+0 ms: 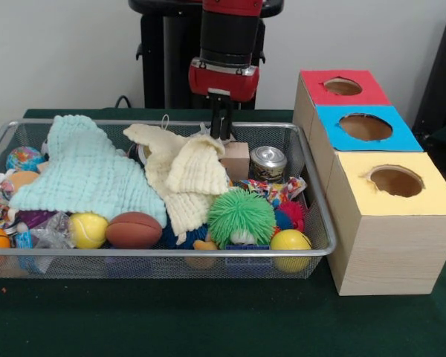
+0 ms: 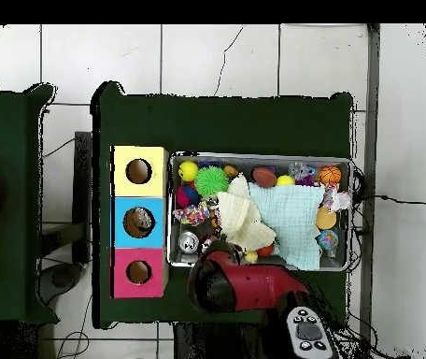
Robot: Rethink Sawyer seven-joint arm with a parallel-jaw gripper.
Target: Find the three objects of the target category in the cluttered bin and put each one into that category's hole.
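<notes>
Front view, gripper [image 1: 222,128] lowered at the bin's [image 1: 163,253] far rim beside a cream cloth [image 1: 186,175], fingers close together, grip impossible to tell.

Arm vertical, red wrist above the cluttered bin's [image 1: 163,125] far rim. Gripper [image 1: 221,132] points straight down, fingers close together, just inside the rim.

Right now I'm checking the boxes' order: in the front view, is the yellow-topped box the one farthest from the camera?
No, the yellow-topped box stands nearest the camera, with the blue and red behind it.
</notes>
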